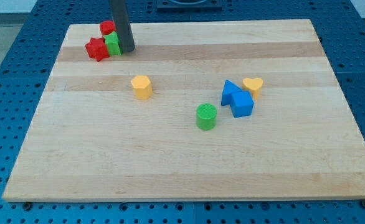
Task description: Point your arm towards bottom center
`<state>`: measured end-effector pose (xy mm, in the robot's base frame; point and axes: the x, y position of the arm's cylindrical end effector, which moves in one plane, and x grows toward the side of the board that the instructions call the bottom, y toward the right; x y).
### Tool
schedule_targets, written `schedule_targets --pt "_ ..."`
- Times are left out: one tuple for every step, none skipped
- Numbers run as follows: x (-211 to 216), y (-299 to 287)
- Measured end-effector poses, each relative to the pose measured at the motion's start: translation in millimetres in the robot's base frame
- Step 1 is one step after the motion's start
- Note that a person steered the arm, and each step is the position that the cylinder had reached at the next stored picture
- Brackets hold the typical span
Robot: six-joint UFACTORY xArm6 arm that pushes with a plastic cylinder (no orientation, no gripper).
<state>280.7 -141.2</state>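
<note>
Dark and straight, the rod comes down at the view's top left. The arm has no pincer, so nothing can open or shut; it just ends in the tip (pixel 126 50). The tip sits on the wooden table (pixel 170 168), touching or almost touching the right side of the green block (pixel 113 43). A red block (pixel 108 27) is just behind the green one, and a red star (pixel 97 49) is on its left.

The task's spot is the middle of the table's bottom edge. It lies far from the tip, down and to the view's right. The yellow block (pixel 141 86) sits close to that path, so the tip may bump it. The green cylinder (pixel 206 116) looks a bit off to the right. The blue triangle (pixel 230 91), blue cube (pixel 242 104) and yellow heart (pixel 253 84) are farther right.
</note>
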Motion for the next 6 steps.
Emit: schedule_targets --pt "27.0 36.0" --pt "77.1 80.8" --pt "120.4 98.7" --pt "153.4 79.9" --pt "203.9 69.5" --pt "256.9 86.3"
